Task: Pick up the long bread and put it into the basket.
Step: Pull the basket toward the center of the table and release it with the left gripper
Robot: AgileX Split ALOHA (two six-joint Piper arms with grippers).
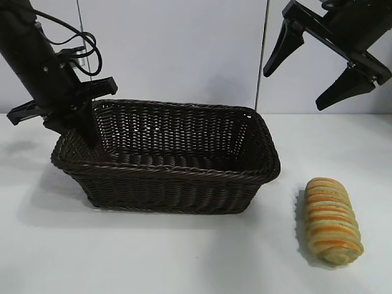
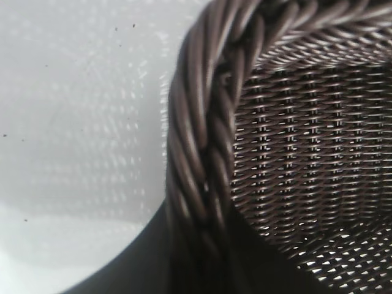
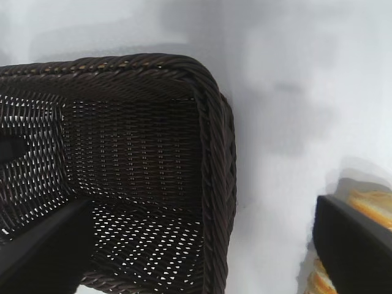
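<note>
The white table (image 1: 184, 257) spreads beneath both arms and carries everything. Largest on it is the basket (image 1: 165, 184), a dark woven wicker box with sloping sides and a braided rim; nothing shows inside it.

The left pincer (image 1: 82, 125) is down at the basket's left end, its dark tip dipping over the rim there. In the left wrist view the braided corner of the rim fills the picture close under the camera, with bare table to one side and the woven inner wall to the other. This pincer is closed on the basket's left rim, which is held between its fingers.

The right pincer (image 1: 318, 67) hangs high above the table, well clear of everything, its two black fingers (image 1: 343, 86) spread wide with nothing between them. The basket's right end lies below it and to its left.

The long bread (image 1: 331, 220), tan-yellow with orange-brown ridges, lies on the table almost straight below the right pincer, just beside the basket's right end and apart from it, far from the left pincer.
</note>
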